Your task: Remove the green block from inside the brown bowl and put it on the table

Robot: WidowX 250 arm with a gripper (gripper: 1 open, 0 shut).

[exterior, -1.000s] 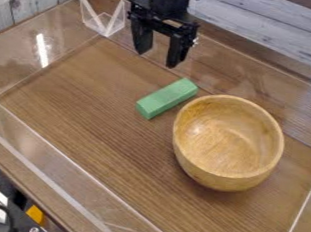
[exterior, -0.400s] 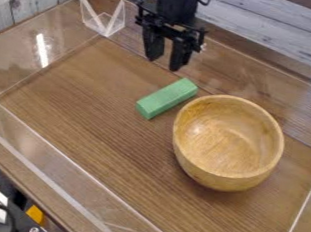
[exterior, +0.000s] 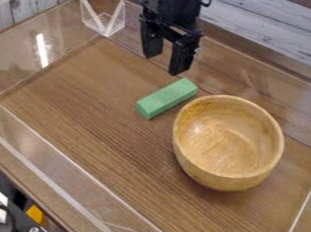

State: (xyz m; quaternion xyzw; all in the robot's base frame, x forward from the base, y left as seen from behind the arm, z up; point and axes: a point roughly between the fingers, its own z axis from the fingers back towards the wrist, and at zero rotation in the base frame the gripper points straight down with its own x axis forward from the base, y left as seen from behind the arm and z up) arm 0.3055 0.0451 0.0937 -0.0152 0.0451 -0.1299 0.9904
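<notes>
Camera view: one shot from above and in front of the table.
Gripper: black, pointing down, fingers spread apart with nothing between them, above the far part of the tabletop.
Green block: lying flat on the wood, apart from the gripper, just beside the bowl's left rim.
Brown bowl: upright on the tabletop, inside bare.

No legible text, label, brand, number or sign anywhere in view
</notes>
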